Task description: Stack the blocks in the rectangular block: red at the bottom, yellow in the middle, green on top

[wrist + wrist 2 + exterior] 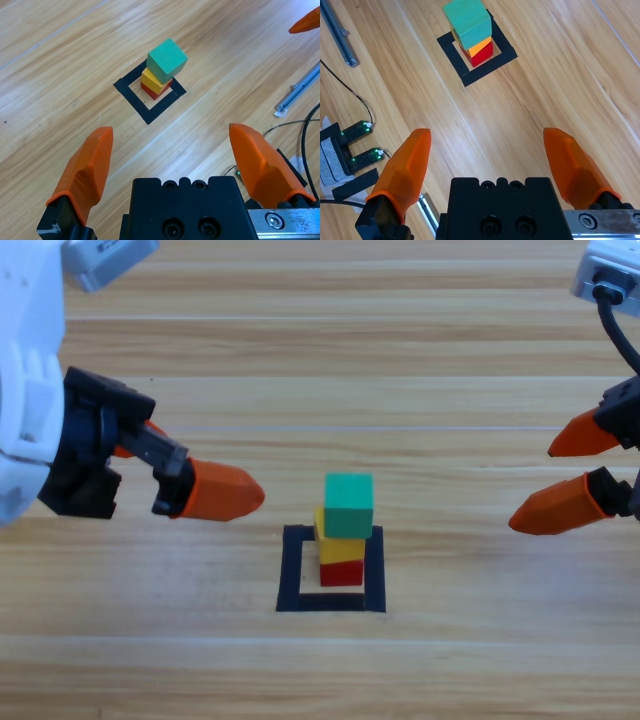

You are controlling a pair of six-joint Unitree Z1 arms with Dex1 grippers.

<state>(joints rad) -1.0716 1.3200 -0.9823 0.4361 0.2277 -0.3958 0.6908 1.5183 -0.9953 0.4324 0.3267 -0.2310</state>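
Note:
The green block tops a slightly skewed stack, with the yellow block under it and the red block at the bottom. The stack stands inside the black tape rectangular block. Both wrist views show it too: green block and tape outline from the left, green block and tape outline from the right. My left gripper is open, left of the stack and clear of it. My right gripper is open, off to the right near the edge.
A metal rail and thin cables lie on the table beyond the stack in the left wrist view. The right wrist view shows another rail and a black device with green lights with cables.

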